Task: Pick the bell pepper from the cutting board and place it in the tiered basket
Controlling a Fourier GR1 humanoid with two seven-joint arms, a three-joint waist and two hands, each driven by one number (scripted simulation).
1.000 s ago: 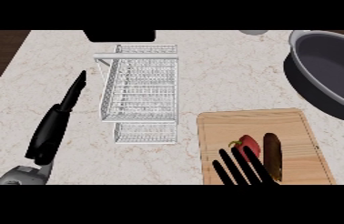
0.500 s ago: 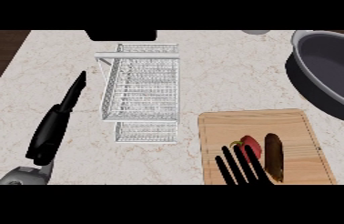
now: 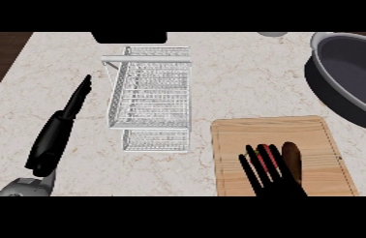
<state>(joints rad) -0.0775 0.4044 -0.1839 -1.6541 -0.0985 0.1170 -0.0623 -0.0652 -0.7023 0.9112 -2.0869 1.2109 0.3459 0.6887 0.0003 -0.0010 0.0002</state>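
Observation:
A red bell pepper (image 3: 266,152) with a bit of green lies on the wooden cutting board (image 3: 279,130) at the lower right, mostly hidden. My right hand (image 3: 275,176) rises from the lower edge right over it, straight fingers spread across the pepper and the thumb beside it. A white wire tiered basket (image 3: 151,99) stands left of the board at the middle of the counter. My left hand (image 3: 55,135) rests open at the far left, fingers pointing up, apart from the basket.
A large dark grey bowl (image 3: 343,75) sits at the right edge behind the board. A black object (image 3: 129,37) lies at the counter's back edge behind the basket. Marble counter shows between basket and board.
My right hand has shifted slightly farther onto the board over the pepper. The left hand and basket keep their places.

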